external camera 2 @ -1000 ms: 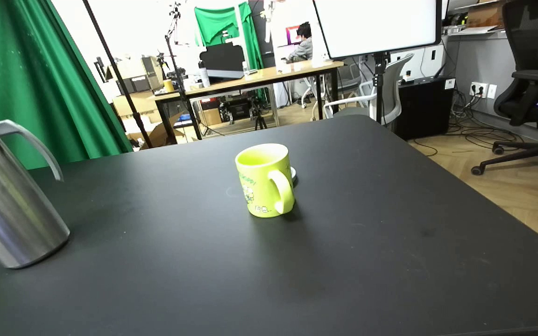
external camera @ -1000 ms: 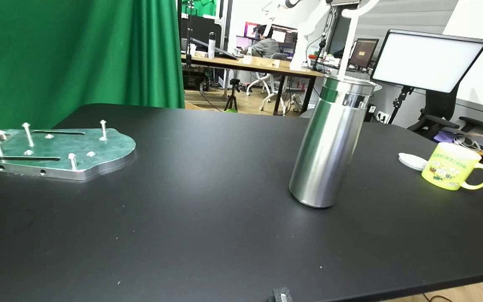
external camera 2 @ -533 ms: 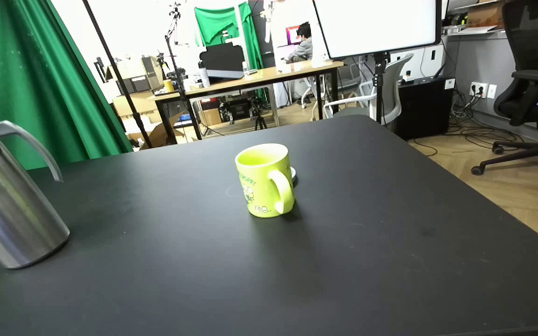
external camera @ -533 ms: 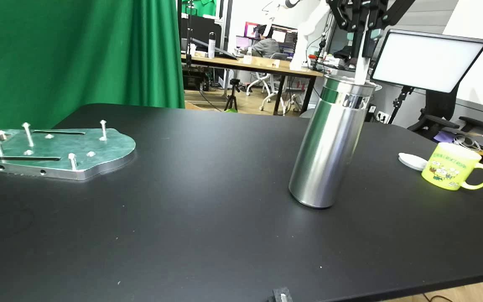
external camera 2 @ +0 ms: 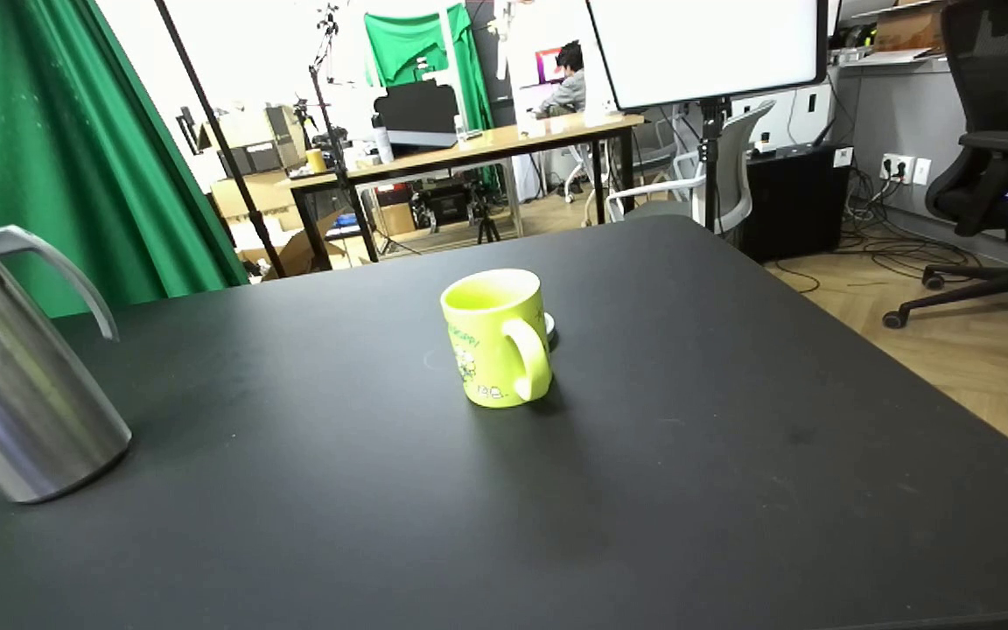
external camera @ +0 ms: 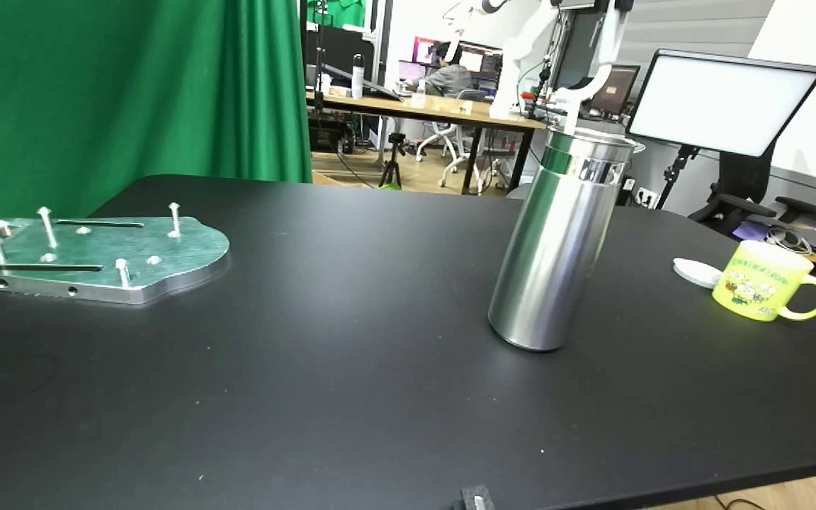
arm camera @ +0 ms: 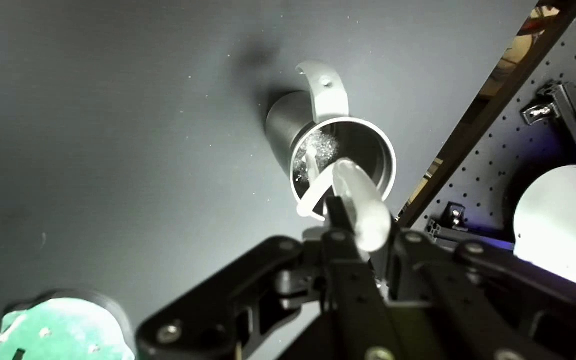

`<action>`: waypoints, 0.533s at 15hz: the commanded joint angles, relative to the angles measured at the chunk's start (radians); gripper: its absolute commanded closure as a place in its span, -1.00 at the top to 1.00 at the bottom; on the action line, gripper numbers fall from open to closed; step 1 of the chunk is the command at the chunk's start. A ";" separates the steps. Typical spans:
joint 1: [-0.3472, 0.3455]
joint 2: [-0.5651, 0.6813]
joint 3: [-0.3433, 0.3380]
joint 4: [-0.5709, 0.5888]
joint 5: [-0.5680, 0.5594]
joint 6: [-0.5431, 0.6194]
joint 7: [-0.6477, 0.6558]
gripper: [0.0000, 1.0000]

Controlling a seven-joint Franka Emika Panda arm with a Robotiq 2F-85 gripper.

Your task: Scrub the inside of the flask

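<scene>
The tall steel flask (external camera: 557, 248) stands upright on the black table; it also shows at the left edge of an exterior view (external camera 2: 27, 385), its grey handle facing right. In the wrist view I look down into the flask (arm camera: 288, 127) through its open mouth; pale specks show on the inner wall. My gripper (arm camera: 363, 216) is shut on the thick rounded handle of a white tool (arm camera: 368, 225). The white tool (external camera: 572, 113) bends and reaches down into the mouth at its left side. Its lower end is mostly hidden inside. The gripper is above the flask, mostly out of both exterior views.
A yellow-green mug (external camera 2: 495, 346) stands beside a white lid (external camera: 696, 273). A green metal plate with upright bolts (external camera: 96, 248) lies on the far side. In the wrist view a table edge (arm camera: 468, 125) and a white dome (arm camera: 558, 220) lie right of the flask.
Half a second ago the gripper was low, just above the flask, with the tool deep inside. It is now higher, and the tool has shifted left at the mouth. The flask stays put.
</scene>
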 commanded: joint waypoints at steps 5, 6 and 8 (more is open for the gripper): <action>0.028 -0.092 -0.011 0.009 -0.010 -0.042 0.026 -0.93; 0.026 -0.076 -0.015 -0.007 -0.002 -0.030 0.034 -0.93; 0.020 -0.031 -0.028 -0.052 0.019 0.018 0.040 -0.93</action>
